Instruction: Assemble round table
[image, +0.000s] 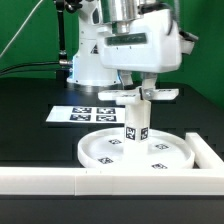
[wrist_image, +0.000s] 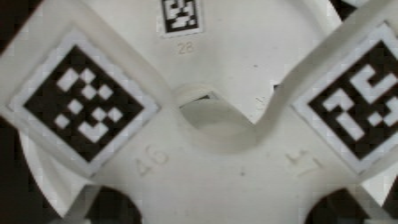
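**Foot piece held above the post on the black bench**

Black tabletop (image: 30, 130) fills the scene, with a green backdrop behind the white arm base. Along the near edge runs a long white straight-edged border wall (image: 60, 180), which turns a corner at the exterior view's right. Farther back lies the marker board (image: 85, 113), a thin flat white sheet with several black-and-white squares.

Just behind the wall rests the large rimmed round white plastic disc (image: 105, 152), flat on the table, with small square tags on its face. From its middle rises the short white square-sided post (image: 135, 128), upright and tagged on its side.

Directly over the post, the two-finger gripper (image: 146, 87) points downward, its fingers clamped on the flat white cross-shaped foot piece (image: 150, 94), which sits level at the post's top end. Whether foot piece and post are touching cannot be told from the exterior view.

The wrist view is filled by the foot piece (wrist_image: 196, 150): white arms spreading outward, each carrying a diamond-turned tag, with a round recess at the centre.
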